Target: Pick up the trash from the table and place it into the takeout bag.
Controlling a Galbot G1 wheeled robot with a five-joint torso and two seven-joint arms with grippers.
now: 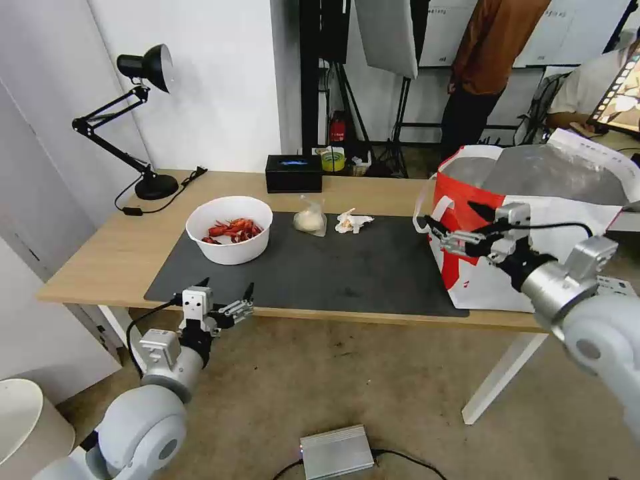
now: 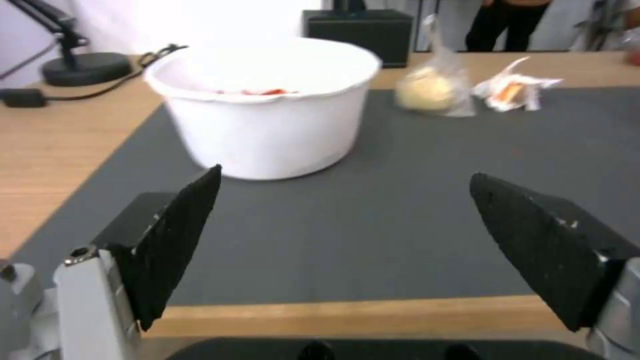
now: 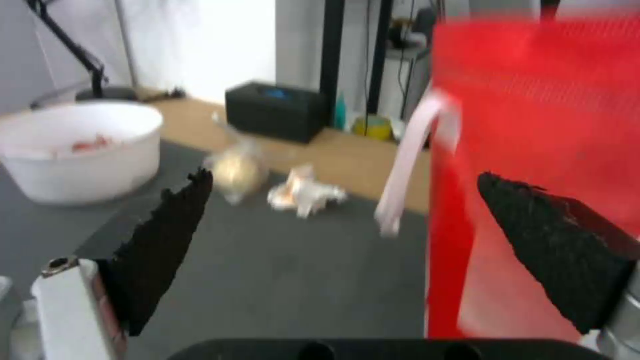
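You've got two glossy white-grey arms w/ rounded joint housings & silver cylindrical wrists. Left pincer (image 1: 227,291): black wedge fingers (image 2: 175,235) w/ textured faces, on silver-white brackets; small screw on the bracket just behind one finger. Boxy white cam block behind it, black cable looping off. Right pincer (image 1: 453,223): same build, finger (image 3: 163,235) edges ragged, black cable arcing behind.

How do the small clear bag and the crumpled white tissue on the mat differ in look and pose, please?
The small clear bag is see-through plastic holding a rounded whitish lump, while the crumpled white tissue is opaque paper with orange-stained folds. The bag stands taller, its gathered top pointing up; the tissue lies low and spread. The bag sits nearer the white bowl, the tissue nearer the takeout bag. Both rest untouched along the dark mat's far edge.
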